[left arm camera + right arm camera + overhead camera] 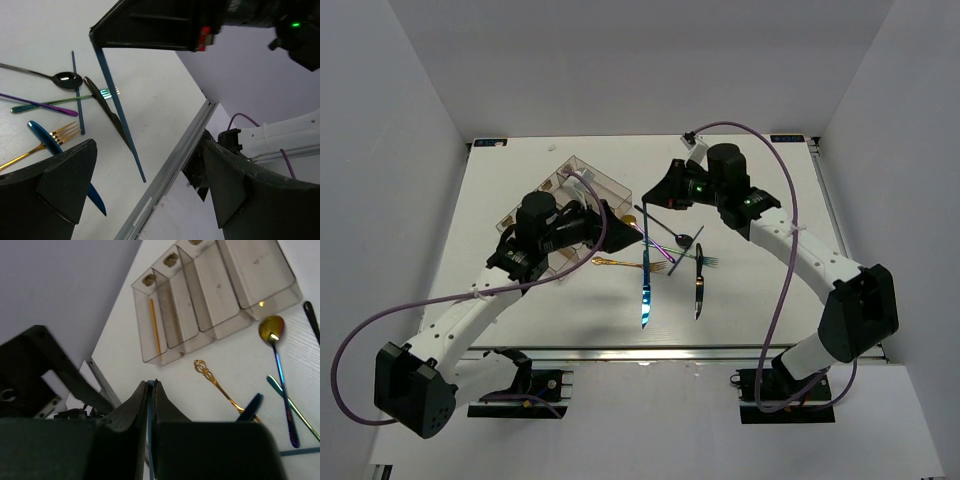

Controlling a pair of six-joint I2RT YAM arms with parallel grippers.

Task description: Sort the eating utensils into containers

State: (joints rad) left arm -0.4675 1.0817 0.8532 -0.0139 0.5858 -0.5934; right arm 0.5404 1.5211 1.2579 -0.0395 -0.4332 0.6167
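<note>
White table below, my right gripper pinches a blue chopstick, next, I reckon, handing it to my left gripper, which gapes empty.

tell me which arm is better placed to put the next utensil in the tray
Left, most likely. The right pincer is shut on a blue chopstick, so it needs handing to the left one, which is by the tray. The left pincer is open and empty.
</note>
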